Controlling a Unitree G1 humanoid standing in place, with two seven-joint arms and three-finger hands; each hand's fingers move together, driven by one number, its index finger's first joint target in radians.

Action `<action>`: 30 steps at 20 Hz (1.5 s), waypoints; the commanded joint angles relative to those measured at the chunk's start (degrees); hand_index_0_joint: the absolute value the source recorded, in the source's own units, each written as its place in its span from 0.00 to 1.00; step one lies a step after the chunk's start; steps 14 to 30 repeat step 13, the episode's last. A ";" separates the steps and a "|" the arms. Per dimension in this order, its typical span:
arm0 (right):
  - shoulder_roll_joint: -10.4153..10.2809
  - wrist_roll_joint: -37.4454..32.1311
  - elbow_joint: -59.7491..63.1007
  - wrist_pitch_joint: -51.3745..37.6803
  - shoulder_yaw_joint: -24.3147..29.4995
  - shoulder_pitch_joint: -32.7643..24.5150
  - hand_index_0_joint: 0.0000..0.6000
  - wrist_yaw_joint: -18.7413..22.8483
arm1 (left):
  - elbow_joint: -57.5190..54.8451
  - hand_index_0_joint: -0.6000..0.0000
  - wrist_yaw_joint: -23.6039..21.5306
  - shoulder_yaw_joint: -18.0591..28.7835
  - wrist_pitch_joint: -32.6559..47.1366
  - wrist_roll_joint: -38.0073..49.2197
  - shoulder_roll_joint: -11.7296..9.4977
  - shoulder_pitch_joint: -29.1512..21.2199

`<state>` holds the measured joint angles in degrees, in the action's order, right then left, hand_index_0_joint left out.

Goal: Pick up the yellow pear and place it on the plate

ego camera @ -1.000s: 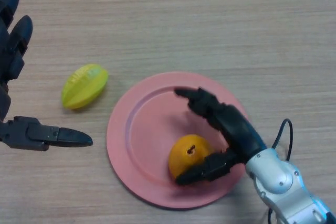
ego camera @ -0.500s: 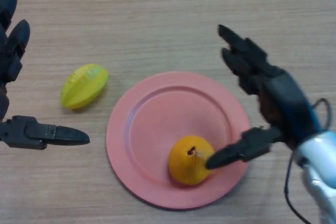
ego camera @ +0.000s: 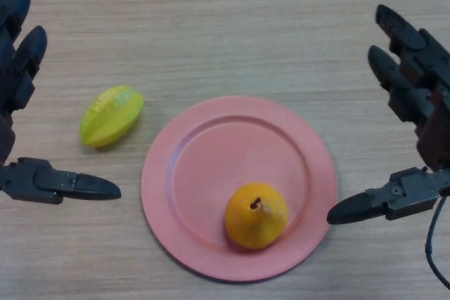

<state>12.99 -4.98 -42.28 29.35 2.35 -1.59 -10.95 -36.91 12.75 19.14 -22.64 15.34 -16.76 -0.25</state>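
At the far left edge of the frame the left robot hand [ego camera: 17,103] rests idle, fingers straight and released, holding nothing. Just right of it a yellow-green star fruit [ego camera: 111,115] lies on the worktop [ego camera: 225,26]. In the lower centre the yellow pear [ego camera: 256,214] sits on the pink plate [ego camera: 190,166], so the placing looks done. At the right edge the right robot hand [ego camera: 422,138] is spread open, clear of the plate.

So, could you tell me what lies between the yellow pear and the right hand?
Head view: only the pink plate's rim and bare table; pear, right hand.
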 commanded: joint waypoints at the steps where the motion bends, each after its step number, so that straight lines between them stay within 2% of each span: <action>1: 1.86 0.11 -1.96 -6.20 3.24 -2.01 0.00 1.44 | -2.67 1.00 0.67 3.00 8.51 0.49 -2.74 -1.91; 7: 2.40 -0.58 -3.79 -5.37 6.56 -1.26 0.00 0.45 | -1.78 1.00 -0.69 2.39 6.81 2.16 -3.18 -2.71; 13: 2.54 1.01 -3.45 -5.43 5.44 -1.38 0.00 -0.12 | -0.26 1.00 -0.63 3.40 8.07 1.52 -3.98 -3.28; 30: 2.54 1.01 -3.45 -5.43 5.44 -1.38 0.00 -0.12 | -0.26 1.00 -0.63 3.40 8.07 1.52 -3.98 -3.28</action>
